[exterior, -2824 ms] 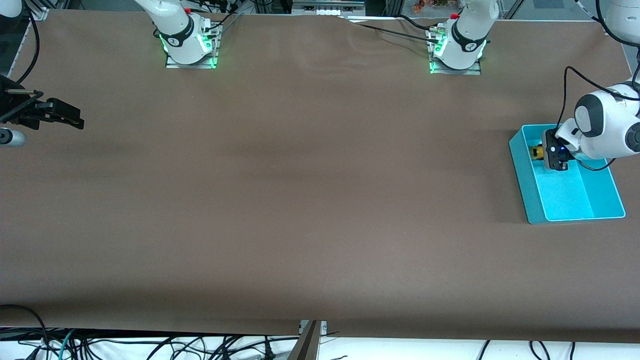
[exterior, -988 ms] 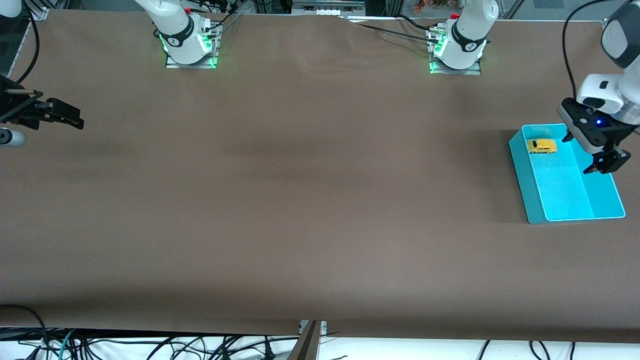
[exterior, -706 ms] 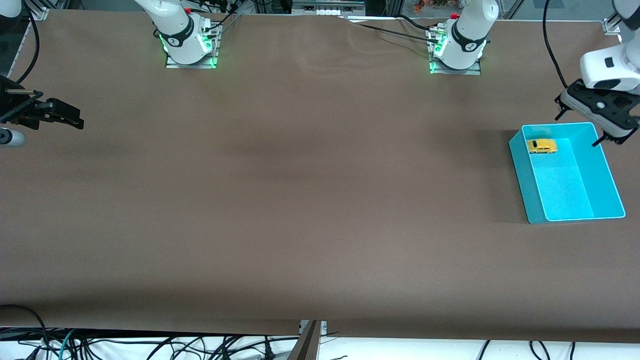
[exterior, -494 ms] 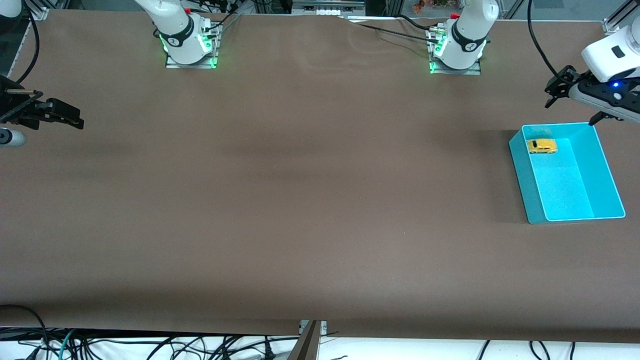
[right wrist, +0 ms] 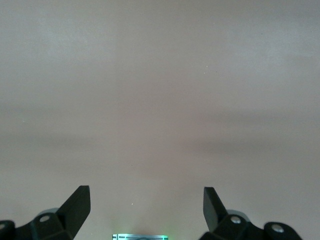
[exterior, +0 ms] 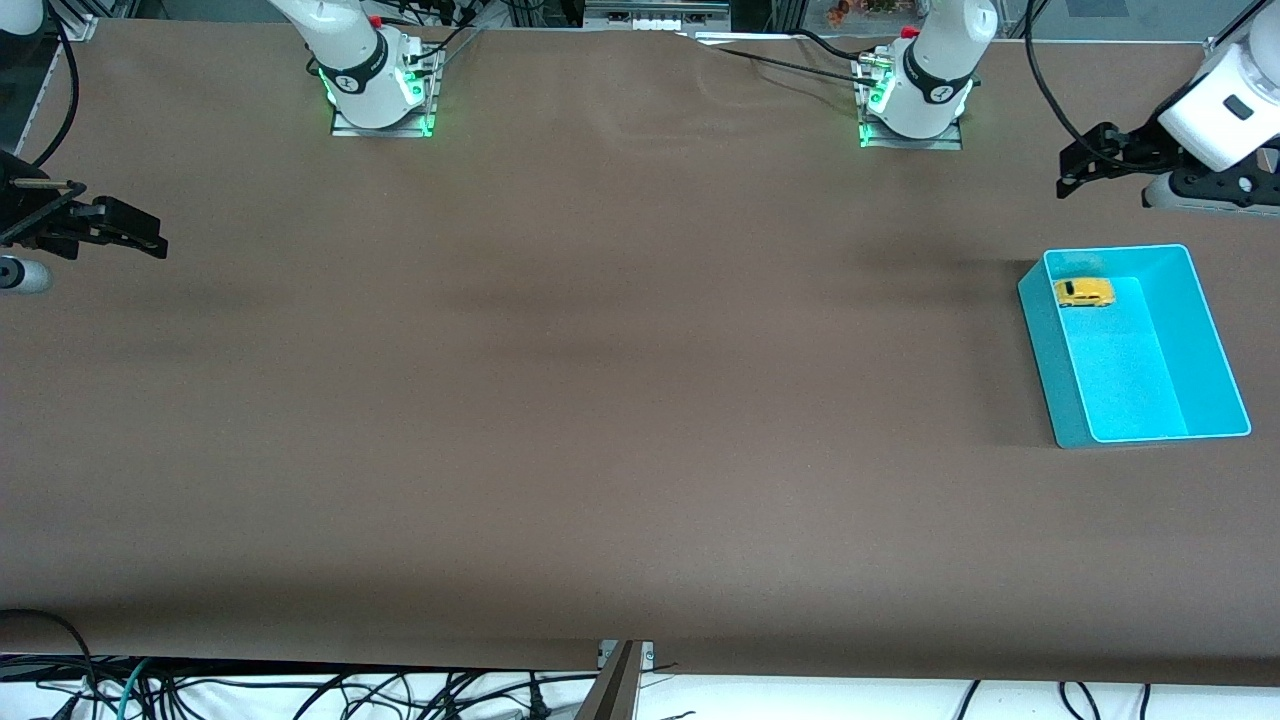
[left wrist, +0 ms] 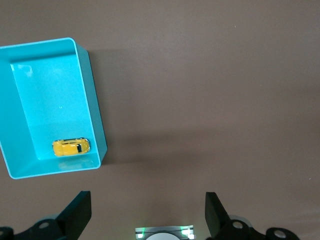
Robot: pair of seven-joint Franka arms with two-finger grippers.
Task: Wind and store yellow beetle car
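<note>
The yellow beetle car (exterior: 1084, 291) is sitting inside the cyan bin (exterior: 1200, 330), tucked into the corner farthest from the front camera and close against two walls, so the storing looks done to me. The left pincer (exterior: 1090, 165) is hanging spread and empty over bare worktop (exterior: 600, 400) at the left arm's end, above ground farther from the front camera than the bin, and the left wrist view is showing its fingers (left wrist: 75, 215) wide apart with nothing between them. The right pincer (exterior: 110, 225) is waiting, likewise spread and empty, over the right arm's end. The risk I am judging: any descent back toward the bin could be clipping its rim and shoving it, since it is lying close to the worktop's end. Between the two arms the worktop is offering broad open room.
</note>
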